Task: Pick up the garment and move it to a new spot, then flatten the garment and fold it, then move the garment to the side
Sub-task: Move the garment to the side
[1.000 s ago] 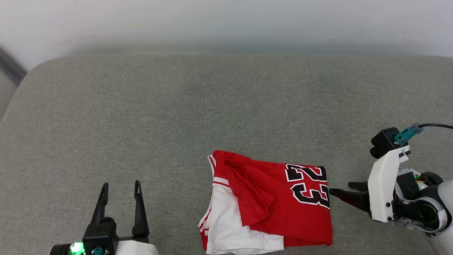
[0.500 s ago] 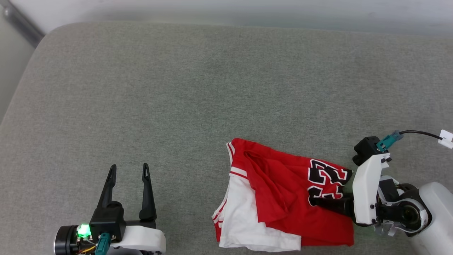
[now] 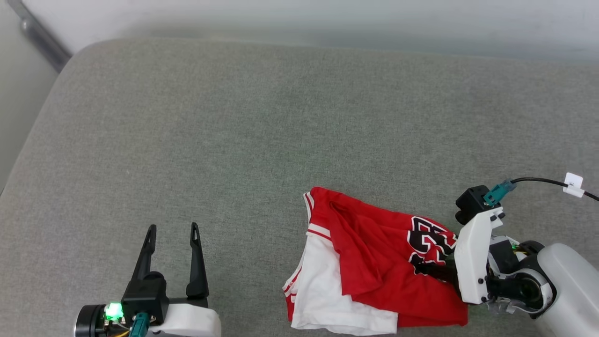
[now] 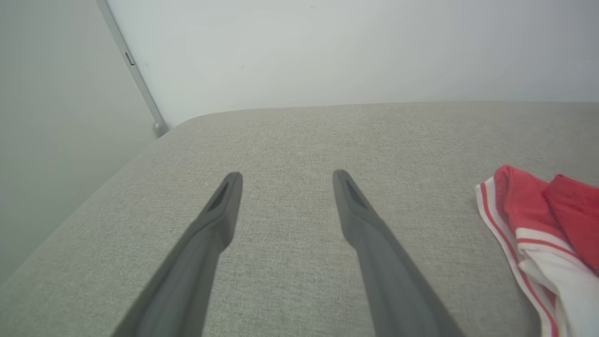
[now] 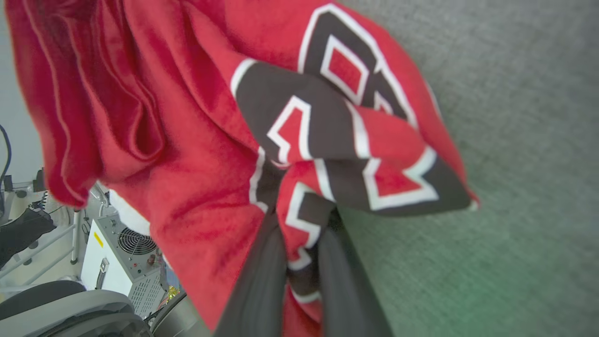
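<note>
The garment point(image 3: 374, 262), a red jersey with white sleeves, lies loosely folded on the near right part of a grey upholstered surface point(image 3: 234, 140). One white sleeve point(image 3: 323, 290) with striped trim spreads along the garment's near left side, and red cloth overlaps it in soft creases. The black, white-outlined numerals point(image 3: 428, 243) sit at the garment's right end, where the fabric is bunched and drawn together.

The right gripper point(image 3: 428, 270) reaches in from the right, its fingers pointing leftward into that bunched edge. In the right wrist view its two dark fingers point(image 5: 262, 281) stand close together with a fold of the numbered cloth pinched between them, so this tool is closed on the garment. A black cable point(image 3: 538, 180) runs off to the right from a teal plug on its wrist.

The left gripper point(image 3: 172, 227) stays well apart from the garment at the near left, over bare surface. Its fingers are spread wide with nothing between them, and a green light point(image 3: 112, 310) glows on its wrist.

A pale wall point(image 3: 327, 18) borders the far edge of the surface.
</note>
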Robot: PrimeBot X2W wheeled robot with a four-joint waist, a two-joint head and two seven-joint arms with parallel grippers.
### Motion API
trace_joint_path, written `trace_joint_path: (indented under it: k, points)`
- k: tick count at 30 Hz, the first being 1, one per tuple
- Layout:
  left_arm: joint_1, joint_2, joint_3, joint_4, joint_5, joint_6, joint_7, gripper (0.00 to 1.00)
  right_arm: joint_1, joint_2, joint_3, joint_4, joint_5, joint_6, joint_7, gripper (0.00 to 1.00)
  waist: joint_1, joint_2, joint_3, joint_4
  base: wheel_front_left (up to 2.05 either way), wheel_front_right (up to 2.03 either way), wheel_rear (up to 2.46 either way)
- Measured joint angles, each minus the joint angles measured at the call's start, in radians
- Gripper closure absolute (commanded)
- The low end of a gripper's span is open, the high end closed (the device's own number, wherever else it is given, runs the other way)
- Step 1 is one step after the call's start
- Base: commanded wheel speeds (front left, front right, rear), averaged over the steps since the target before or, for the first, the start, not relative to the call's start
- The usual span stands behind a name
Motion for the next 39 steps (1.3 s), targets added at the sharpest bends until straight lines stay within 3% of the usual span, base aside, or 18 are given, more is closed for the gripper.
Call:
trace_joint_path:
  k: [6,20,26,30,39]
  points:
    - [0.041,-0.001,0.006,-0.003,0.0,0.007,0.0,0.0,-0.047,-0.051,0.057,-0.086,0.005,-0.001,-0.04,1.0,0.0,0.0,-0.051,-0.035,0.0,0.0,0.0]
    - [0.048,-0.001,0.035,-0.033,-0.002,0.008,0.0,0.0,-0.22,-0.306,0.156,-0.327,-0.077,-0.001,-0.03,1.0,-0.0001,0.0,-0.065,-0.244,0.0,0.0,0.0]
    - [0.004,0.009,0.04,-0.039,0.008,-0.006,0.0,0.0,-0.28,-0.386,0.156,-0.274,-0.167,0.0,-0.082,1.0,0.0,0.0,-0.009,-0.326,0.0,0.0,0.0]
    - [-0.023,0.026,0.036,-0.043,0.017,-0.019,0.0,0.0,-0.331,-0.423,0.156,-0.17,-0.245,-0.001,-0.129,1.0,0.0,0.0,0.041,-0.359,0.0,0.0,0.0]
    - [-0.099,0.067,0.036,-0.066,0.024,-0.028,0.0,0.0,-0.449,-0.426,0.109,0.073,-0.372,0.0,-0.203,1.0,0.0,0.0,0.172,-0.388,0.0,0.0,0.0]
